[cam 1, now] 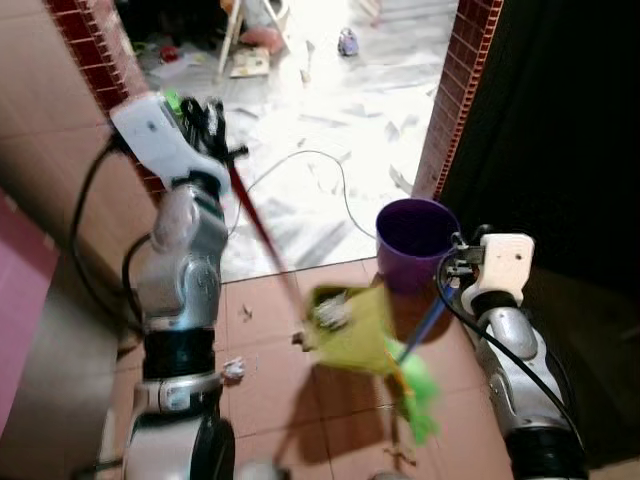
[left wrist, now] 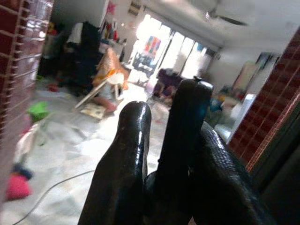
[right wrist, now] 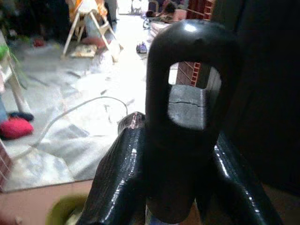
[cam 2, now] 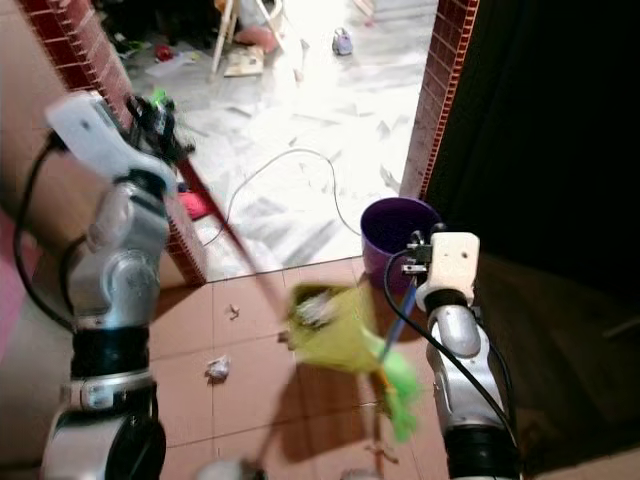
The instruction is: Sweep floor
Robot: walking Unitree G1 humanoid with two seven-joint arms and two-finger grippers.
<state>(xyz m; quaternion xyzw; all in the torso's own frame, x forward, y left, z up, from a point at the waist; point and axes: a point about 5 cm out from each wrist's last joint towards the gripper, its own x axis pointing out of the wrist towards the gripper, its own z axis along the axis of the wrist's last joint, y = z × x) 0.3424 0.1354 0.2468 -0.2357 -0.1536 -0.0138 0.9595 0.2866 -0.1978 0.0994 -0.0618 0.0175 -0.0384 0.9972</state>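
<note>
Raised left end effector [cam 1: 215,125] grips dustpan [cam 1: 265,235]; right end effector [cam 1: 455,262] grips broom [cam 1: 355,325].

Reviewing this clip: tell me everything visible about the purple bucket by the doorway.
The purple bucket is a round, open-topped container that looks like plastic, standing upright on the terracotta tile floor at the edge where the pale marble floor begins. It sits beside the red brick pillar. Its inside looks dark, and any contents cannot be made out. The yellow-green dustpan is just in front of it, and the right gripper, holding a blue handle, overlaps its rim in view; contact cannot be confirmed.
</note>
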